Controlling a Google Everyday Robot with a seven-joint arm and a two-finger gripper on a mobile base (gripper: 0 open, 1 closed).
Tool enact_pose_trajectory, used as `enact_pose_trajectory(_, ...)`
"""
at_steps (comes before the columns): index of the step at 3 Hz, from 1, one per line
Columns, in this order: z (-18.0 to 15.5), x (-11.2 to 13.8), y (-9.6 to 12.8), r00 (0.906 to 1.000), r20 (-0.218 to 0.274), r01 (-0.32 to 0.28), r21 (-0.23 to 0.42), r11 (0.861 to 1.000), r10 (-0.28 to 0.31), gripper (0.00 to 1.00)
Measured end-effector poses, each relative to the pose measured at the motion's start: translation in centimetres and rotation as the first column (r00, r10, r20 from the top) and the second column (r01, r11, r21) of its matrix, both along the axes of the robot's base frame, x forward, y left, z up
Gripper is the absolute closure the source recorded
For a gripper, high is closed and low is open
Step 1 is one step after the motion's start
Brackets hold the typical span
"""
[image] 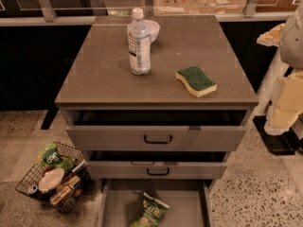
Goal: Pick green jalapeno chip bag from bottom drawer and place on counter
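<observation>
The green jalapeno chip bag (151, 213) lies on the floor of the open bottom drawer (118, 207), near the middle, with its lower end cut off by the bottom of the view. The counter (104, 74) tops the cabinet above it. My arm hangs at the right edge of the view, beside the cabinet, and my gripper (284, 112) is higher than the counter top. It is far from the bag and holds nothing that I can see.
On the counter stand a water bottle (139, 41), a white bowl (152, 28) behind it and a green-topped yellow sponge (196, 81). The two upper drawers (157, 137) are partly pulled out. A wire basket (52, 176) of snacks sits on the floor at left.
</observation>
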State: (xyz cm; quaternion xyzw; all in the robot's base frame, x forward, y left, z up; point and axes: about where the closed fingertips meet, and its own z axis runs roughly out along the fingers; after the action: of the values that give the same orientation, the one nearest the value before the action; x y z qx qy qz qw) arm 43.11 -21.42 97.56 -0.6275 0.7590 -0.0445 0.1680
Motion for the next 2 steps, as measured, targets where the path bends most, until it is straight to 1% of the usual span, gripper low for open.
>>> enact_pose_trajectory(1, -4.0, -1.5, 1.0, 0.9865, -0.011, -0.163, 0.016, 0.986, 0.163, 0.00)
enact_pose_trajectory(2, -7.3, -3.3, 2.6, 0.9456, -0.022, -0.323, 0.045, 0.945, 0.325, 0.00)
